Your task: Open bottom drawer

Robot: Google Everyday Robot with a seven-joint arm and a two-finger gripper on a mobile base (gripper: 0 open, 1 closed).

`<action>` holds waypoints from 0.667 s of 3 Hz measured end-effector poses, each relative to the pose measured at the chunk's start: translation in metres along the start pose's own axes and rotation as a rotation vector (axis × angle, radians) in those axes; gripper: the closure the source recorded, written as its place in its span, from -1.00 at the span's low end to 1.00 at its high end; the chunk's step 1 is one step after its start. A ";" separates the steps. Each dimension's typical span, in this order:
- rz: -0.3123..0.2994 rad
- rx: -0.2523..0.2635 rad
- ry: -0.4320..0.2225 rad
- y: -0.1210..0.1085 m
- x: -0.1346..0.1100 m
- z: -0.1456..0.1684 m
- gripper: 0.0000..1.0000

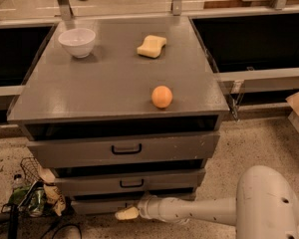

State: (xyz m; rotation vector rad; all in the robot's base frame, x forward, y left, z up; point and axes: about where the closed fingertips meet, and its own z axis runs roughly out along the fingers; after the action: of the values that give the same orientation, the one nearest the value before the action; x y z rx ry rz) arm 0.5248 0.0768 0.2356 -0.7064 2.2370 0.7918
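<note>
One camera looks down from in front on the cabinet — jaws low at the bottom drawer.

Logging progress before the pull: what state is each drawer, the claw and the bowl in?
top drawer: looks shut.
middle drawer: looks shut.
bottom drawer: looks shut, not yet pulled out.
claw: low, at the bottom drawer's front.
bowl: upright, looks empty.

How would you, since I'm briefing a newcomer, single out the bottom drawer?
Find the grey cabinet with an orange on top. On its front, the bottom drawer is the lowest of three, with the gripper at its front. Its panel is the slimmest.
</note>
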 end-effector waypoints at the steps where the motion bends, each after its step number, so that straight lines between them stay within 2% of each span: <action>1: 0.000 0.000 0.000 0.000 0.000 0.000 -1.00; 2: 0.015 0.042 -0.074 -0.014 -0.016 -0.003 -1.00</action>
State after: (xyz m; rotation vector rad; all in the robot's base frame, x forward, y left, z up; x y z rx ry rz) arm 0.5427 0.0691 0.2441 -0.6309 2.1886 0.7633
